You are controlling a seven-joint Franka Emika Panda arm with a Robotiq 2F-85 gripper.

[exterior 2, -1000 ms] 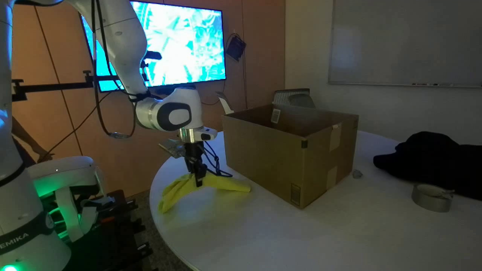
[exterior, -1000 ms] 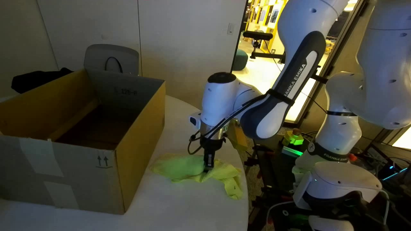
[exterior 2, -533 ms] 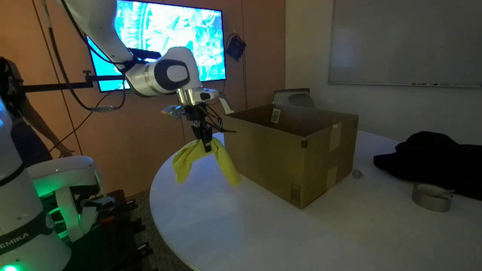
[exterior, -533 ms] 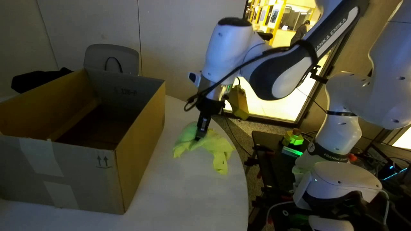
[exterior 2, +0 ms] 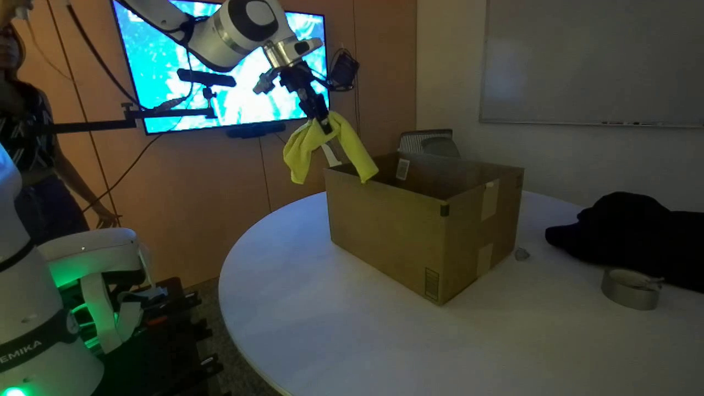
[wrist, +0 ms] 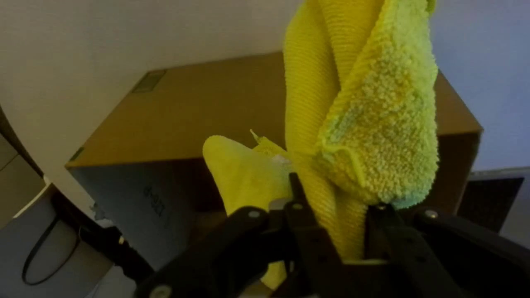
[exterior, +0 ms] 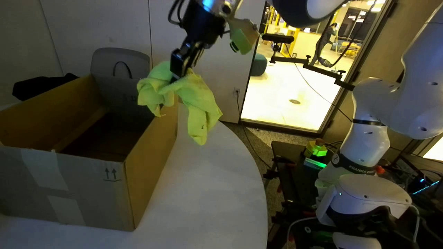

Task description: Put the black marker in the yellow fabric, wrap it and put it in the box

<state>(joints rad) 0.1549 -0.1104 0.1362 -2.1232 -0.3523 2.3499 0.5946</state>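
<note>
In an exterior view I'm getting greenish-yellow fabric (exterior: 199, 98) and a black gripper (exterior: 177, 70) at eleven o'clock, a brown box (exterior: 91, 169) with dark arrows (exterior: 114, 174) between eight and nine, and a white table (exterior: 214, 193) at six.

The light is dim on the whole. In an exterior view, strong yellow light comes through the opening (exterior: 277, 93) at the far right and washes out its lower part to almost white. In an exterior view, the screen (exterior 2: 242, 102) at the far left glares blue and white, a green lamp (exterior 2: 15, 391) glows at the near left, and the worktop (exterior 2: 341, 330) carries a bluish sheen. Inside the box (exterior: 148, 166) there is deep shadow. In the wrist view, the texture of the cloth (wrist: 385, 116) is readable, while the jaws are almost black and rather soft.
</note>
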